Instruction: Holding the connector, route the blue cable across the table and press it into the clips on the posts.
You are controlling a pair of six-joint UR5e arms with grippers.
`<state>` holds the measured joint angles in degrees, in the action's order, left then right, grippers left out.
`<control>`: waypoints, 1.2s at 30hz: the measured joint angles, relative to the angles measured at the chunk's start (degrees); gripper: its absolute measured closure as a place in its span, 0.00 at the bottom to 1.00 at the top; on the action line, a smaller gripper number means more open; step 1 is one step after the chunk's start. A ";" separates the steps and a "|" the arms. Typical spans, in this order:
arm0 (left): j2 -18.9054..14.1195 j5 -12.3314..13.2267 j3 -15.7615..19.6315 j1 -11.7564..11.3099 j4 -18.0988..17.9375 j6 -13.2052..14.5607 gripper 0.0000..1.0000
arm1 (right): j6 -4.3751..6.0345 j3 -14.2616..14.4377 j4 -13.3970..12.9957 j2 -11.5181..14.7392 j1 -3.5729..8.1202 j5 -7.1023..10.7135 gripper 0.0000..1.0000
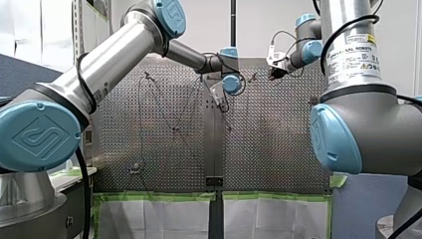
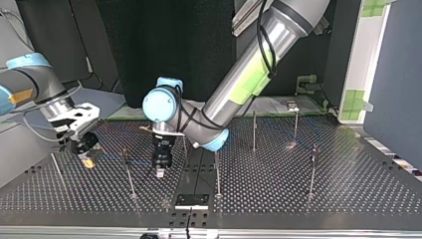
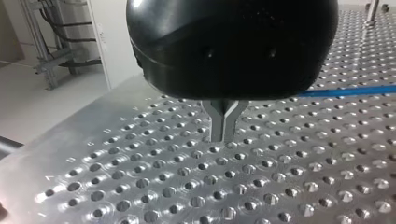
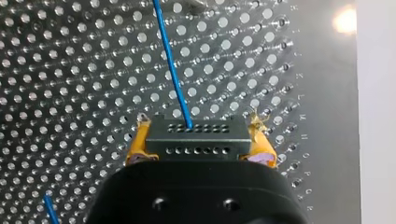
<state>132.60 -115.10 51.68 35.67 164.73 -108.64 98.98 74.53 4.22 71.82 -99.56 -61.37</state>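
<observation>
Records blue on the cable; black with two rows of small holes on the connector; yellow on the pads of my right gripper; silver, evenly perforated, on the table; green on the tape.

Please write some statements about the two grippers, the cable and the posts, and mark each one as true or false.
1. My right gripper holds the black connector between its yellow pads. True.
2. The blue cable leaves the connector and runs away over the table. True.
3. My left gripper pinches the blue cable in its fingers. False: the fingers are shut with nothing seen between them, and the cable passes beside the gripper.
4. The posts lie flat on the table. False: they stand upright.
</observation>
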 joint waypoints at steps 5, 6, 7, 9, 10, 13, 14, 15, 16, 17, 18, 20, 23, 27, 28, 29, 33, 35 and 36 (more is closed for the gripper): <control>-0.09 0.07 0.03 0.17 0.79 0.01 0.87 | 0.00 -0.10 -0.05 -0.17 0.36 0.42 1.00; -0.07 0.08 0.02 0.20 0.90 0.01 0.87 | -0.01 -0.10 -0.06 -0.18 0.40 0.46 1.00; -0.03 0.08 0.04 0.24 1.07 0.01 0.76 | -0.03 -0.10 -0.07 -0.20 0.44 0.52 1.00; -0.08 0.09 0.04 0.33 1.29 0.01 0.67 | -0.05 -0.09 -0.08 -0.22 0.47 0.65 1.00; -0.08 0.09 0.04 0.41 1.47 -0.02 0.51 | -0.07 -0.08 -0.08 -0.22 0.47 0.73 1.00; -0.11 0.10 0.03 0.61 2.33 -0.13 0.25 | -0.13 -0.10 -0.08 -0.28 0.46 0.85 1.00; -0.11 0.10 0.03 0.68 2.69 -0.14 0.00 | -0.14 -0.10 -0.08 -0.29 0.46 0.86 1.00; -0.11 0.10 0.04 0.77 3.03 -0.16 0.00 | -0.15 -0.09 -0.08 -0.29 0.47 0.87 1.00; -0.11 0.10 0.03 0.89 3.50 -0.19 0.00 | -0.16 -0.09 -0.09 -0.30 0.47 0.88 1.00; -0.11 0.10 0.03 0.98 3.90 -0.19 0.00 | -0.16 -0.09 -0.09 -0.30 0.47 0.90 1.00; -0.11 0.10 0.03 1.07 4.34 -0.19 0.00 | -0.16 -0.08 -0.09 -0.30 0.47 0.93 1.00; -0.12 0.07 0.02 1.32 5.39 -0.12 0.00 | -0.17 -0.08 -0.09 -0.31 0.47 1.00 1.00; -0.16 0.02 0.00 1.69 6.84 -0.07 0.00 | -0.17 -0.07 -0.09 -0.31 0.47 1.05 1.00; -0.20 0.11 0.01 2.42 8.78 -0.18 0.00 | -0.18 -0.06 -0.08 -0.32 0.46 1.11 1.00; -0.23 0.16 0.03 2.69 9.30 -0.18 0.00 | -0.18 -0.07 -0.07 -0.32 0.46 1.13 1.00; -0.28 0.20 0.02 2.90 9.71 -0.17 0.00 | -0.17 -0.07 -0.06 -0.32 0.46 1.14 1.00; -0.81 0.12 0.09 4.05 11.51 -0.02 0.00 | -0.17 -0.06 -0.03 -0.35 0.46 1.19 1.00; -1.29 -0.21 0.31 4.73 12.37 0.03 0.00 | -0.17 -0.05 -0.01 -0.37 0.46 1.22 1.00; -1.58 -0.43 0.54 4.97 12.77 0.02 0.00 | -0.18 -0.05 -0.01 -0.38 0.46 1.23 1.00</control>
<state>131.03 -115.53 52.22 40.64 177.50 -108.62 98.80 74.49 4.20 71.45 -99.10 -60.14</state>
